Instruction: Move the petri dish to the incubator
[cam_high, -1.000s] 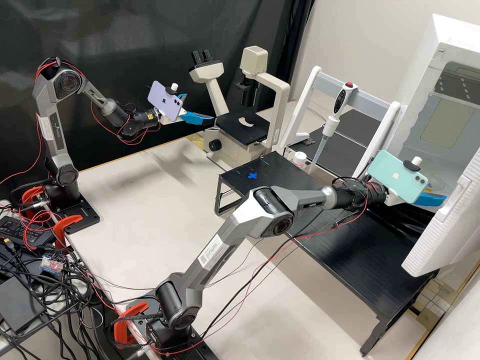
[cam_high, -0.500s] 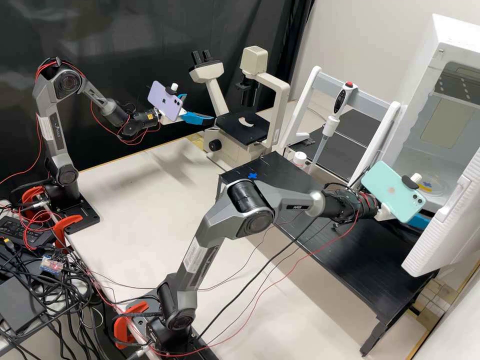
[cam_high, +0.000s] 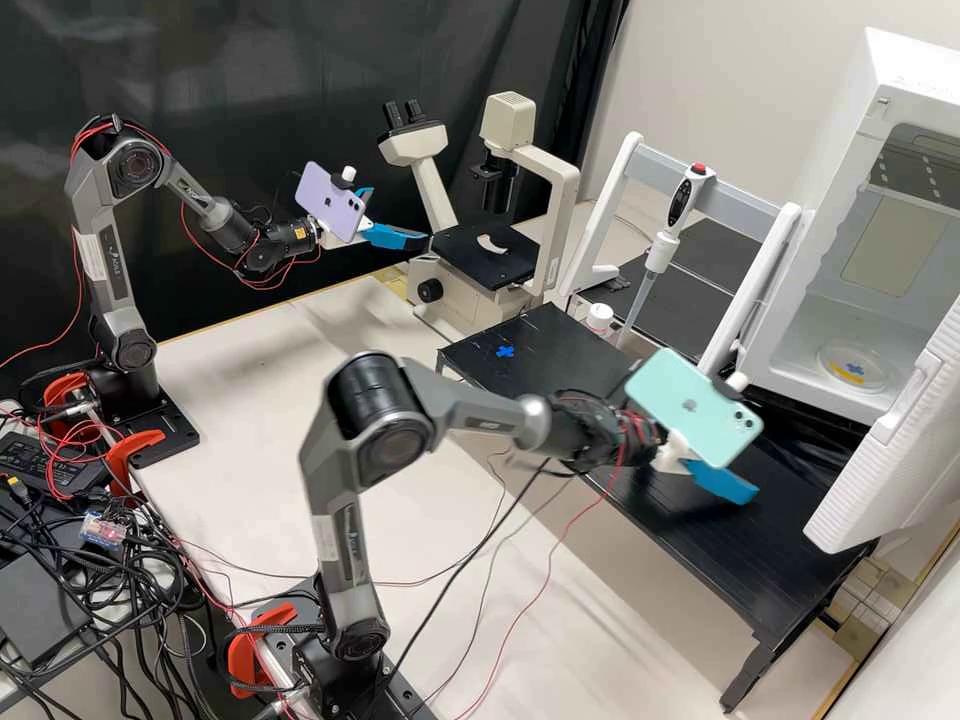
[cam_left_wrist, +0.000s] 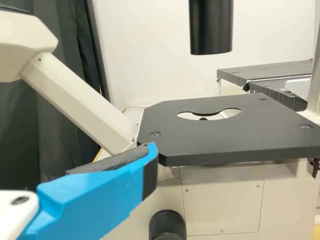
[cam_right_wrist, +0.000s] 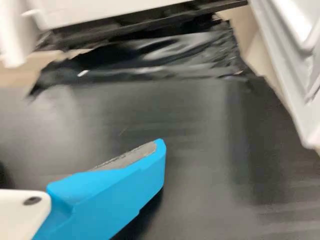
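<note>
In the high view, the dish (cam_high: 853, 366) lies inside the incubator (cam_high: 890, 250), toward half past one from the nearer, right claw (cam_high: 725, 482), open and empty, how widely I cannot tell, so retreating toward seven o'clock seems proper.

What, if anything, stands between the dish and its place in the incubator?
Nothing visible does. In the high view the dish already sits on the floor inside the incubator, and the door hangs open, clear of the opening's near edge.
</note>
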